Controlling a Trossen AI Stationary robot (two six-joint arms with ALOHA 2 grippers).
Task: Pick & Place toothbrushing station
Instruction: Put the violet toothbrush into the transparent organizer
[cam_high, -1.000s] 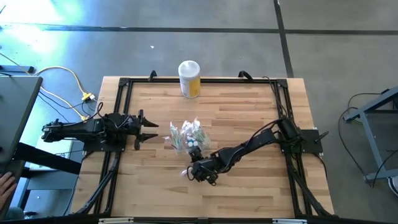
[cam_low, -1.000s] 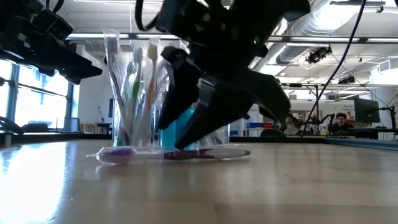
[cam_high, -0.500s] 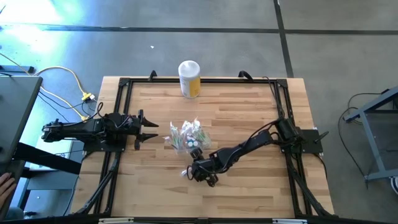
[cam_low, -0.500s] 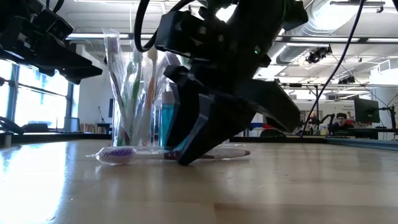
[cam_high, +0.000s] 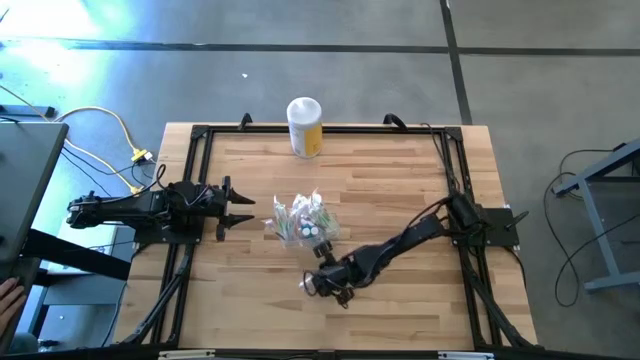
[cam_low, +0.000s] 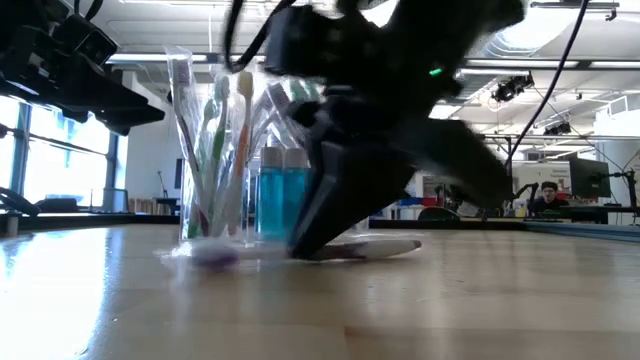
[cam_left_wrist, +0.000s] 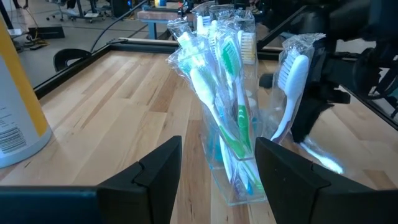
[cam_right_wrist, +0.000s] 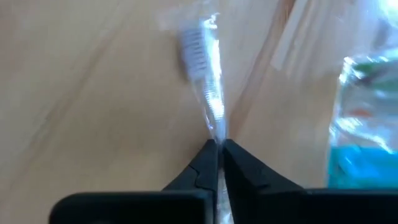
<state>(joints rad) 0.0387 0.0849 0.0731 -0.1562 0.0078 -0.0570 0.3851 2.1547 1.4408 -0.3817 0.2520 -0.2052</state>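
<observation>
The toothbrushing station (cam_high: 300, 220) (cam_left_wrist: 233, 118) is a clear container in the middle of the table. It holds several wrapped toothbrushes upright and blue bottles (cam_low: 280, 195). One toothbrush in a clear wrapper (cam_low: 385, 247) (cam_right_wrist: 202, 62) lies flat on the wood just near of the station. My right gripper (cam_high: 325, 284) (cam_right_wrist: 219, 147) is down on this toothbrush and shut on it. My left gripper (cam_high: 240, 211) (cam_left_wrist: 217, 163) waits open at the table's left, pointing at the station. My right gripper pinches the wrapped toothbrush between its two fingertips (cam_right_wrist: 208, 155), about midway along its length (cam_right_wrist: 215, 132). The fingers slant down from above and from the table's right. The toothbrush lies on the table, its brush head (cam_right_wrist: 196, 43) stretching away past the fingertips.
A yellow jar with a white lid (cam_high: 305, 125) (cam_left_wrist: 15, 93) stands at the table's far edge. A black frame (cam_high: 195, 135) runs around the wooden top. Bare wood lies right and near of the station.
My right gripper has sunk onto the table toward the near edge, rolled a little, and shut on the wrapped toothbrush. The toothbrush has shifted slightly along the table toward the right.
</observation>
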